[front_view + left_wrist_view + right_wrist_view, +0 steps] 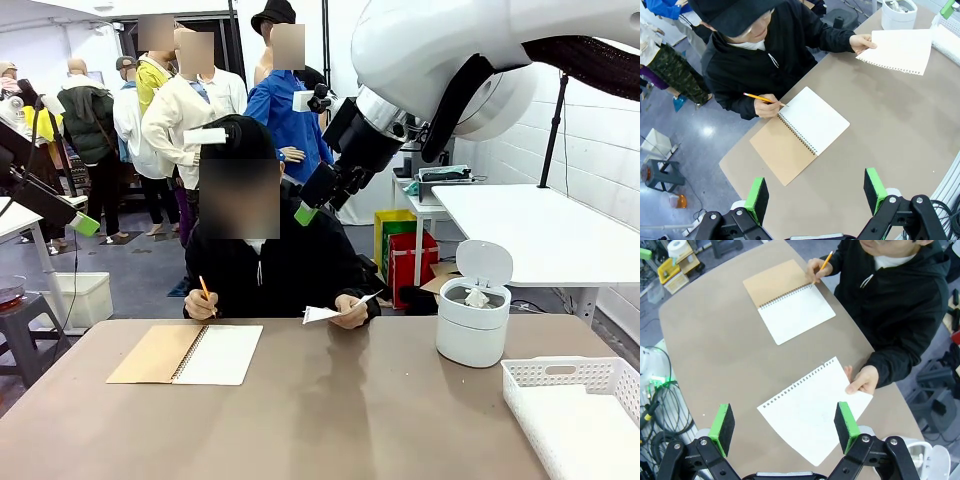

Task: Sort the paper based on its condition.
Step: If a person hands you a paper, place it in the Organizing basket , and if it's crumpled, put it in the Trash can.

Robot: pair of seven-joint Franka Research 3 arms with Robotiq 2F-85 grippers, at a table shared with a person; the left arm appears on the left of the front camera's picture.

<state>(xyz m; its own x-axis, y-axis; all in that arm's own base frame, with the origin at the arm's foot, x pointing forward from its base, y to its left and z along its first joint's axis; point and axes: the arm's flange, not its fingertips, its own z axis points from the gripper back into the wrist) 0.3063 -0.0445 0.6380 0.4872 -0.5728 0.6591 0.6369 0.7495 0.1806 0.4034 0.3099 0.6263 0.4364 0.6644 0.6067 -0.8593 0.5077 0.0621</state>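
Paper (805, 407): we count one loose sheet, thin, white, flat, punched holes along one edge. The person's hand (862, 381) pinches its corner, lower middle of the right wrist frame.
Notebook (790, 302): one, spiral-bound, brown card cover, blank page up, top centre there.
Pencil (826, 261): one, orange.
Basket (560, 368): one, white plastic lattice, front frame's lower right.
Bin (470, 335): one, round, white, lid up.
Grippers: left gripper (816, 192) and right gripper (785, 420) both spread wide, and we see nothing held.
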